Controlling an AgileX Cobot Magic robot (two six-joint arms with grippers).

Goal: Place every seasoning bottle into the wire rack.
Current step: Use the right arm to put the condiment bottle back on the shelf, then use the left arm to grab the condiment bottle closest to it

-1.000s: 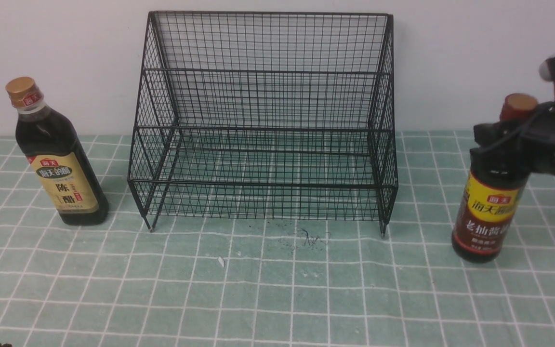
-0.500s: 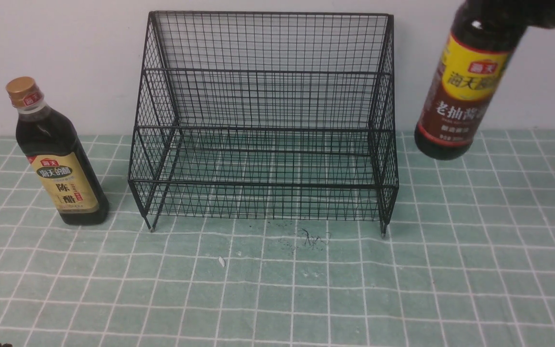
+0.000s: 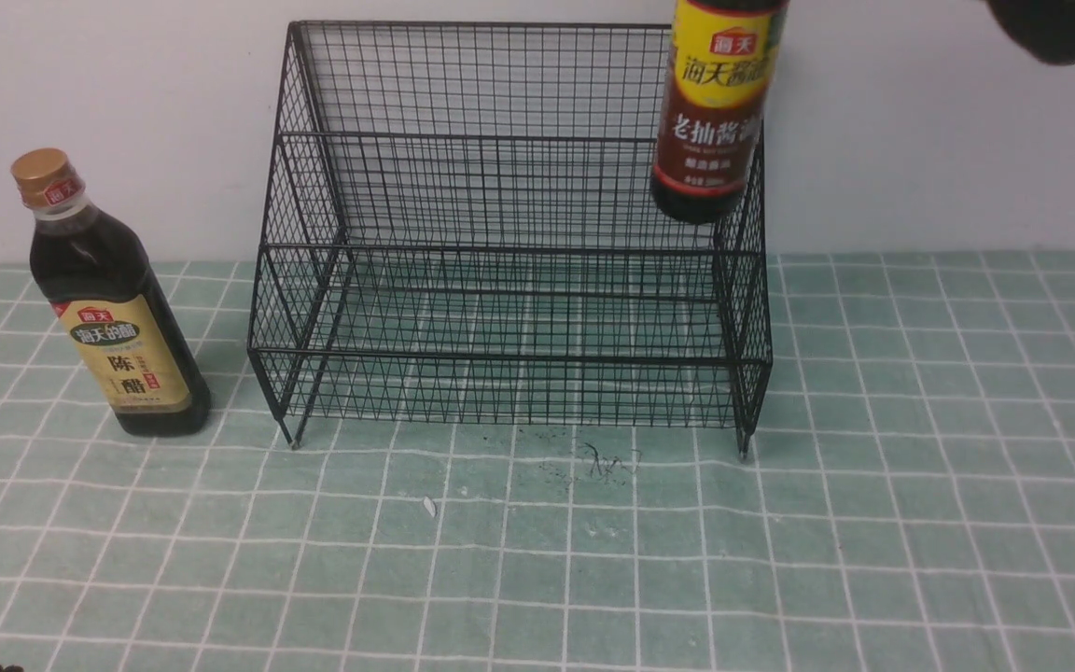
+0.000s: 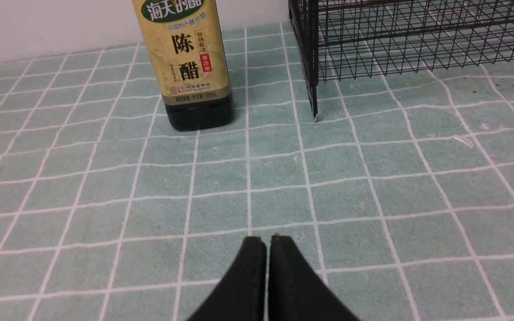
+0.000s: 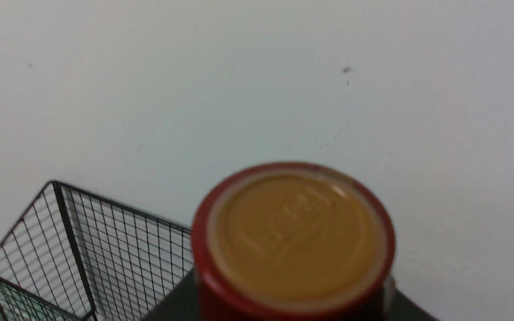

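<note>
Long-necked bottle (image 3: 710, 112) up off surface (image 3: 537, 579), carried left, now hanging over right end of wire rack (image 3: 509, 187), neck clamped in right gripper (image 5: 292, 312). Gold-cap bottle (image 3: 113, 308) stands left of rack. Left gripper (image 4: 268, 243) closed, empty. Risk: base snags rack's side mesh on descent, bottle tips.

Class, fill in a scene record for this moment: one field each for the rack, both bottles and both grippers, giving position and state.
wire rack: standing on the checked cloth; no bottle on either tier
gold-capped bottle: upright on the checked cloth, left of the wire rack, apart from it
long-necked bottle: upright in the air, overlapping the wire rack's upper right corner in the front view
left gripper: shut, holding nothing, pointing toward the gold-capped bottle
right gripper: carrying the long-necked bottle; itself out of view
</note>
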